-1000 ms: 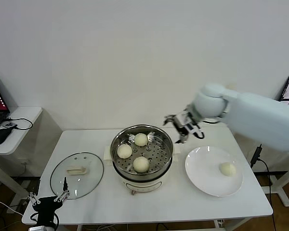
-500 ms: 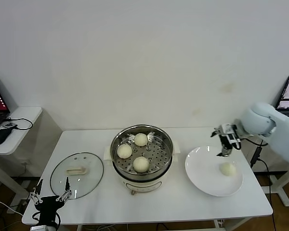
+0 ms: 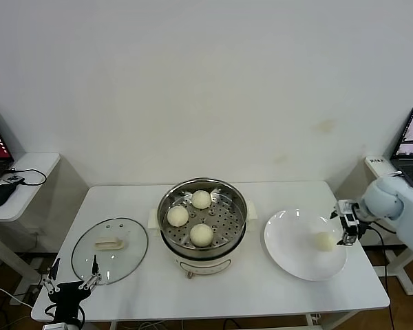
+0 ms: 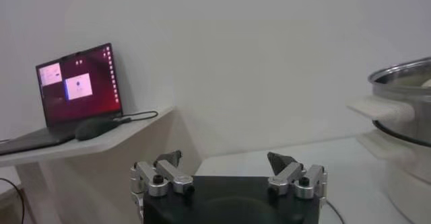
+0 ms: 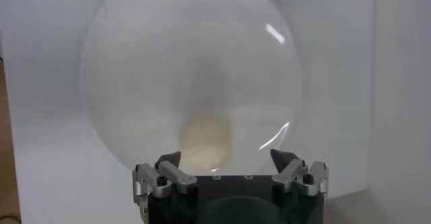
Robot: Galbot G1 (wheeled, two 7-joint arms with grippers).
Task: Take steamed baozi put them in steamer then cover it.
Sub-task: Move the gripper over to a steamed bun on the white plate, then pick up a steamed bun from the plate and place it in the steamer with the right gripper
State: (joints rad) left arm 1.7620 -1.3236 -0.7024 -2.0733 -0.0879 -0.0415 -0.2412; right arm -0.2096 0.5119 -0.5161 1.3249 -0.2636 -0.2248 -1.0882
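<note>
Three cream-white baozi [image 3: 202, 234] lie on the perforated tray of the steel steamer [image 3: 239, 199] at the table's middle. A fourth baozi [image 3: 324, 241] lies on the white plate [image 3: 292, 251] to the right; it also shows in the right wrist view [image 5: 205, 139] on the plate [image 5: 135, 77]. My right gripper [image 3: 346, 225] is open and empty, just right of that baozi at the plate's edge; it also shows in its own wrist view [image 5: 226, 159]. My left gripper [image 3: 73, 282] is open and empty, parked well above the table's front left; it also shows in its own wrist view [image 4: 226, 159].
The round glass lid [image 3: 110, 249] with a cream handle lies flat on the table left of the steamer. A side shelf with a laptop and mouse [image 4: 97, 128] stands at the far left. A second laptop [image 3: 411, 144] is at the far right.
My right gripper has swung from beside the steamer's far right rim, across above the plate, down to the plate's right edge next to the last baozi. The left gripper stays parked.
</note>
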